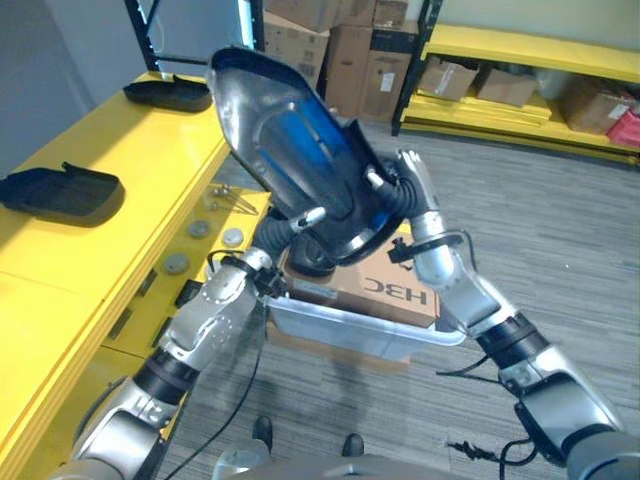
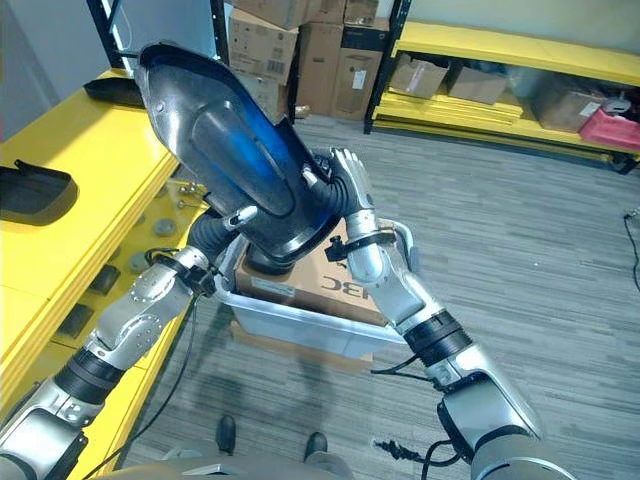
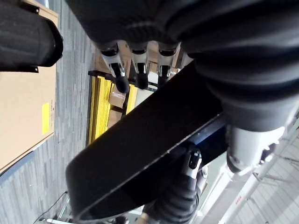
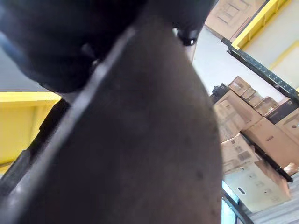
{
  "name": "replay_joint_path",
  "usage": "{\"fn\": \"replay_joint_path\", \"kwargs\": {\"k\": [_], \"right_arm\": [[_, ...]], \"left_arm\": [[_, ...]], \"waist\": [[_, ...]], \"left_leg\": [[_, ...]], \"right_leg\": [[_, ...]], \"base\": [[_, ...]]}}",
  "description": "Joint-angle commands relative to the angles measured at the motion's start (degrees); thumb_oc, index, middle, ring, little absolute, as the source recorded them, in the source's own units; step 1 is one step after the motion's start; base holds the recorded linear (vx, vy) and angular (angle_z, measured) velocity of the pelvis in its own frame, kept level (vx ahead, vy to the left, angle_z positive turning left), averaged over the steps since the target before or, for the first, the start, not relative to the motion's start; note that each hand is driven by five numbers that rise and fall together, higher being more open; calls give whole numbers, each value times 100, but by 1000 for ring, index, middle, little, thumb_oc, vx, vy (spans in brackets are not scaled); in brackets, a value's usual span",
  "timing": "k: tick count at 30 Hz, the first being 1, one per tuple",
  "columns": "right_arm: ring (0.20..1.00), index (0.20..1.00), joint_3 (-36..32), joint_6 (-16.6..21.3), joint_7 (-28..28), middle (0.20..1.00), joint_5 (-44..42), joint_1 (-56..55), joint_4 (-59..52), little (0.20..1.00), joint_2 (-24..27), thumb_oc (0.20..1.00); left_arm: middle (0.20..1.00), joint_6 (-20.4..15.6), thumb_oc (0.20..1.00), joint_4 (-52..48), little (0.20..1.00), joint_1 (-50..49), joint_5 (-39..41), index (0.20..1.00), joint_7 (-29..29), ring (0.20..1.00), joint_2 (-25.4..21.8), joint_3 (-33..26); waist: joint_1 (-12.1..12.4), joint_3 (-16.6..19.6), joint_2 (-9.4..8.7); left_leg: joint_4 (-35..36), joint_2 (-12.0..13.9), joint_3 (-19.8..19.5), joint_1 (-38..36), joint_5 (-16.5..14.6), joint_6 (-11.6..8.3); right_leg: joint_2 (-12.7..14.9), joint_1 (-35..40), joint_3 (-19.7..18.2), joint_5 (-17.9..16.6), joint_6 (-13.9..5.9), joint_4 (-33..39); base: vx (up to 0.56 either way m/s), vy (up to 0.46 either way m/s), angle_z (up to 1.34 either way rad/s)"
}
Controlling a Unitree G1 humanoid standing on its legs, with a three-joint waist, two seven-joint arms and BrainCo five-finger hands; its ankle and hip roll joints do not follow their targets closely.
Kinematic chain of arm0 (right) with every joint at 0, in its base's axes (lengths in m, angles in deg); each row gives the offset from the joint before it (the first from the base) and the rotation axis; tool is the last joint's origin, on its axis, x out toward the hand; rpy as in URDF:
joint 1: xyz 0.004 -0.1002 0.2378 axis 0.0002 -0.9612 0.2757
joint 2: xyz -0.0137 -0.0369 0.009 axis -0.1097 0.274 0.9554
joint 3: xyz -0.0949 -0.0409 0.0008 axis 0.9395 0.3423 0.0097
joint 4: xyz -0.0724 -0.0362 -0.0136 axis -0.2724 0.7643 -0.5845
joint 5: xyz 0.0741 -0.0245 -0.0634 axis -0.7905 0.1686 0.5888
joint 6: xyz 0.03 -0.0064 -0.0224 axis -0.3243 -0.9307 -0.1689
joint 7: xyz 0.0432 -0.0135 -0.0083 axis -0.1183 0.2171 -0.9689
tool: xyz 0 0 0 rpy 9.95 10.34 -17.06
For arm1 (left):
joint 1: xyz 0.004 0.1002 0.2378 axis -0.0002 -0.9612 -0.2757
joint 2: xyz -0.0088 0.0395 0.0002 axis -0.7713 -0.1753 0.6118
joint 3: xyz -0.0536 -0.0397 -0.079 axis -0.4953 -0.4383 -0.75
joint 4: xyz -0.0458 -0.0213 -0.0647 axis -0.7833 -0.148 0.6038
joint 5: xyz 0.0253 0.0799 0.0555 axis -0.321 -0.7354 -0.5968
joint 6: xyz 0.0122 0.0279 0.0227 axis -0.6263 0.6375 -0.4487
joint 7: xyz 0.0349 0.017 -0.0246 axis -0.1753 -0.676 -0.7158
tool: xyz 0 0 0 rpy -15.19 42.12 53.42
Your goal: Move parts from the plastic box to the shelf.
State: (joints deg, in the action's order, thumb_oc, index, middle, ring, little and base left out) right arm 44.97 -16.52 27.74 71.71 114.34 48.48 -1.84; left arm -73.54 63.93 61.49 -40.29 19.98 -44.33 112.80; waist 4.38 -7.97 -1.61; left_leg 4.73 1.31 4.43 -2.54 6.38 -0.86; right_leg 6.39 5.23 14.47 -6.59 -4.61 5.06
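The black part [image 1: 285, 150] is clasped between the fingers of the right hand [image 1: 385, 185], with the left hand closing on it, above the plastic box [image 1: 355, 335].

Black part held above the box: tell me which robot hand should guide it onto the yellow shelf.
Left. The left robot hand is closing on the black part on the side nearest the yellow shelf; the right robot hand holds the far side.

Silver-grey arms, dark ribbed wrist covers, silver fingers [image 3: 132, 59] (dark-tipped)
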Motion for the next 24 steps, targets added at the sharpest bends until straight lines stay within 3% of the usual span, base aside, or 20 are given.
{"fn": "replay_joint_path", "kwargs": {"k": [1,4,8,10,13,16,17,24], "right_arm": [[200,200,159,1037,269,200,-12,257,-596,200,-173,200],[200,200,188,1334,183,200,-123,134,-828,200,-367,200],[200,200,285,1361,-106,200,-291,-71,-1075,200,-590,200],[200,200,450,1289,-180,200,-232,-187,-1131,200,-740,200],[200,200,662,1347,-448,200,-589,-433,-1042,200,-985,200],[200,200,829,1285,-775,200,-1000,-624,-1027,200,-1089,200],[1000,1000,840,1203,-820,1000,-1244,-733,-994,1000,-1098,1000],[1000,1000,347,1548,-402,1000,-2016,-1623,-685,1000,-975,1000]], "left_arm": [[200,-568,200,39,200,574,37,200,-118,200,375,44],[200,-752,200,72,200,526,-61,200,-252,200,399,-32],[200,-1093,200,75,200,472,11,200,-552,200,474,-79],[200,-1632,200,57,200,425,54,200,-851,200,531,-162],[200,-2126,200,58,200,356,-73,200,-1152,200,615,-233],[200,-2402,200,36,200,316,-753,200,-1483,200,645,-239],[200,-2462,200,-13,200,280,-1345,200,-1783,200,602,-254],[200,-2629,200,102,200,60,-3325,200,-2858,200,109,-584]], "waist": [[101,137,-4],[110,131,16],[113,120,21],[134,115,18],[149,101,-5],[174,65,-28],[185,47,-40],[39,33,-12]], "left_leg": [[27,4,-131,-292,-779,52],[27,2,-137,-281,-787,55],[27,-5,-155,-264,-788,53],[27,-7,-168,-259,-788,50],[27,-4,-189,-251,-779,44],[27,-2,-216,-230,-764,40],[27,-1,-233,-228,-765,41],[27,35,-190,-225,-754,22]], "right_leg": [[147,396,261,740,-241,-160],[146,381,248,755,-236,-168],[151,357,254,773,-232,-189],[158,358,266,777,-227,-186],[164,356,286,775,-224,-196],[157,344,306,789,-208,-222],[159,347,320,800,-205,-233],[126,333,265,813,-199,-229]], "base": [[0,0,0],[0,0,0],[0,0,0],[0,0,0],[7,-31,1],[-2,-63,3],[-7,-71,4],[0,-33,5]]}}
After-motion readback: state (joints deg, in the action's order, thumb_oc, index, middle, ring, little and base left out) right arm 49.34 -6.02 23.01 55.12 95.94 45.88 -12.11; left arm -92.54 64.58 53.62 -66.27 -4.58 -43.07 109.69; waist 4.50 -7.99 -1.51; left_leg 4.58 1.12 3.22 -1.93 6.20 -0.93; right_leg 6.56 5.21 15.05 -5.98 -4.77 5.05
